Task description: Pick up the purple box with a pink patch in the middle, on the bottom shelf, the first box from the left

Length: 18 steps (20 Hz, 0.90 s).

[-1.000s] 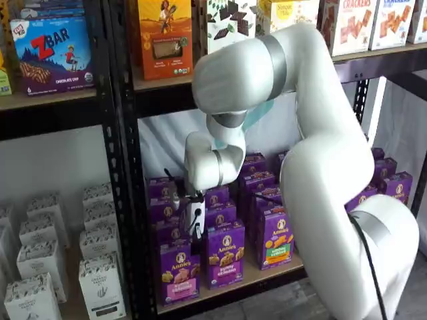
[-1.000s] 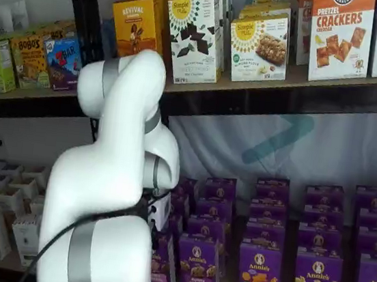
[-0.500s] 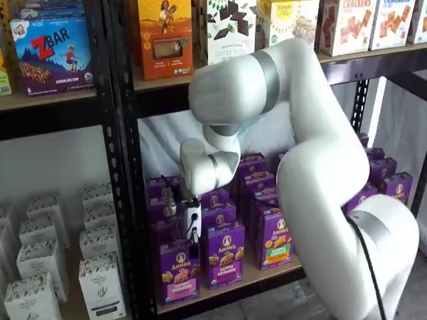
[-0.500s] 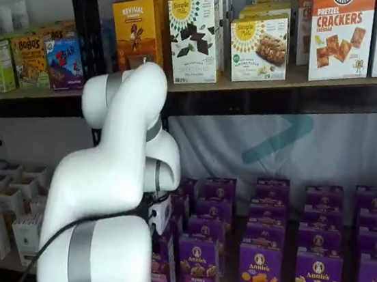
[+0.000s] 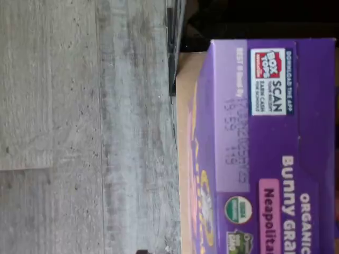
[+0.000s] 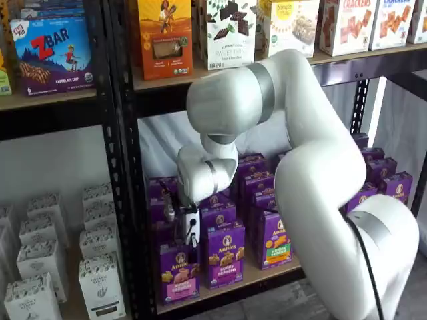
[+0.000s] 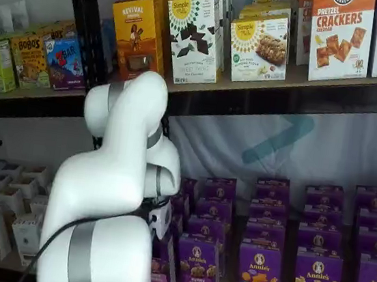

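Hanging right above the front-left carton, the gripper (image 6: 189, 248) hovers at the twelve o'clock of the purple box (image 6: 179, 273) in a shelf view, white body upright, black fingers low against the carton's top. Side-on like this, no gap shows between the fingers, though by every sign they stand spread as wide as they go, holding nothing. That box stands upright at the front edge of the bottom shelf (image 6: 267, 272), pink panel facing out, a purple neighbour with a pink panel (image 6: 225, 254) just beside it at three o'clock. From the wrist view, the box top (image 5: 265, 116) fills most of the right half of the picture, flat and printed. Expect a light, stiff cardboard carton, slightly slick, that dents if squeezed hard; best taken across its narrow sides near the top.
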Available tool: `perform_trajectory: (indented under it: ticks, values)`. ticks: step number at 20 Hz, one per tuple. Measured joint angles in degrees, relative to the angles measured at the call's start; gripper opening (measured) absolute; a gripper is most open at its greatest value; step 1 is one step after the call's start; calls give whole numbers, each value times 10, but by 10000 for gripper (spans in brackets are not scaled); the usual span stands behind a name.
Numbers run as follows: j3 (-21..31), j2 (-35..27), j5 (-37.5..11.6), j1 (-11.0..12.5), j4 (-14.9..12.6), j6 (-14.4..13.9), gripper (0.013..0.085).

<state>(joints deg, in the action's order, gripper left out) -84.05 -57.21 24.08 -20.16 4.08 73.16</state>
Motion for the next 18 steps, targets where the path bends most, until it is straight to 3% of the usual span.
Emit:
perform_trajectory:
  ticks: [8, 13, 18]
  values:
    - [-12, -18, -1, 0, -9, -8, 850]
    - [-18, -24, 2, 0, 1, 1, 850]
    - [-23, -27, 3, 0, 3, 4, 730]
